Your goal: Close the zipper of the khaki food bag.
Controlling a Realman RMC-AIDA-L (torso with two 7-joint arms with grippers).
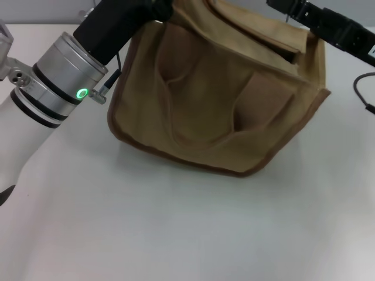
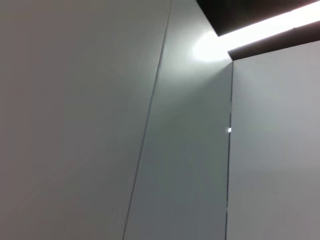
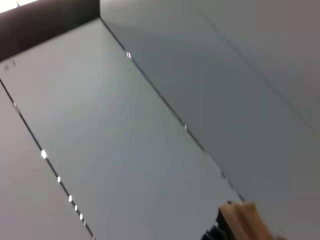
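Note:
The khaki food bag is held up, tilted, above the white table in the head view, its front with two pouch pockets and a U-shaped handle facing me. Its top flap shows a dark open slit along the zipper line; the pull tab is hidden. My left gripper reaches to the bag's top left corner at the frame's upper edge. My right gripper is above the bag's top right corner. The right wrist view shows a scrap of tan fabric. The left wrist view shows only wall panels.
A small silver connector on a thin cable is fixed to my left arm's silver wrist ring. A black cable lies at the right edge. White table spreads in front of the bag.

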